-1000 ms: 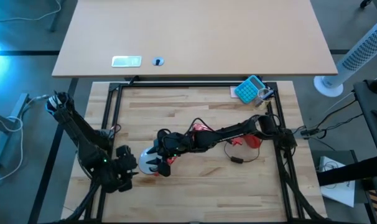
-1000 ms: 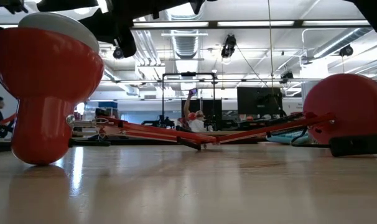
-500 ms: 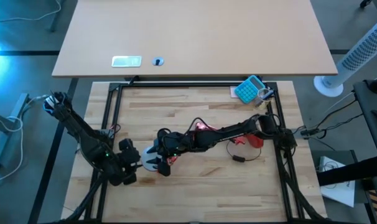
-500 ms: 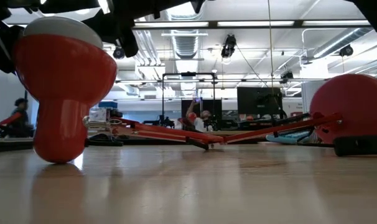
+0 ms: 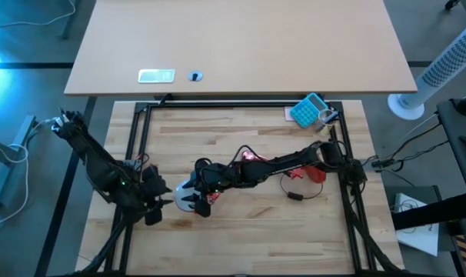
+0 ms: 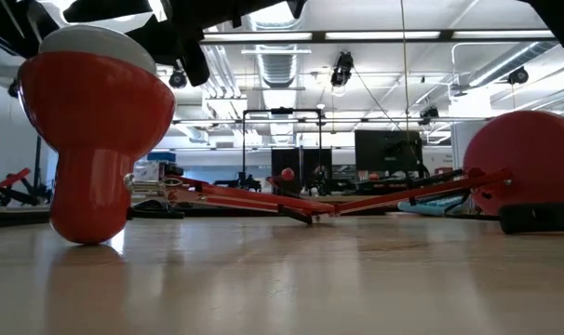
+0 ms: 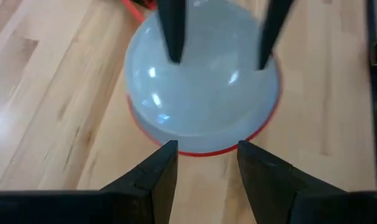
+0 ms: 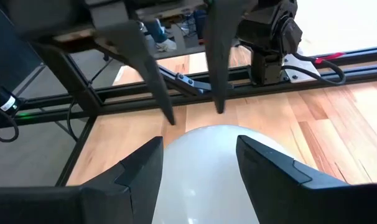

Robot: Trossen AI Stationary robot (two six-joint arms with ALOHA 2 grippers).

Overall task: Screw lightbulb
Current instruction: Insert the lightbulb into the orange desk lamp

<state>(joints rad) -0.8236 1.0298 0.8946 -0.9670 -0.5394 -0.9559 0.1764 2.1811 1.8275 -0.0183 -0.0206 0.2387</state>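
Observation:
The white lightbulb (image 7: 201,87) sits dome-out in the red lamp shade (image 6: 91,140); the shade rests on the table by its narrow end. The bulb also shows in the high view (image 5: 184,197) and the low view (image 6: 91,39). Its screw base is hidden inside the shade. My right gripper (image 8: 199,149) reaches across from the table's right and is part open around the bulb's dome. My left gripper (image 7: 204,149) is open and empty, its fingertips just short of the shade's rim (image 7: 195,151) on the left side. My right gripper has the bulb's dome (image 8: 204,140) between its two fingers, one on each side of the rounded top. In the left wrist view its fingertips (image 7: 174,57) lie against the dome. It reaches in from the table's right. The bulb stays seated in the shade.
The lamp's jointed red arm (image 6: 263,197) lies along the table to its round red base (image 5: 313,174) at the right. A black cable with a switch (image 5: 294,197) lies nearby. A teal calculator (image 5: 308,110) sits at the far right. A black frame (image 5: 137,131) borders the table.
My left gripper has turned about its wrist and shifted a little toward the table's far edge beside the shade. The shade with the bulb has shifted slightly toward the table's right, then stayed put. My right gripper has kept its place around the bulb.

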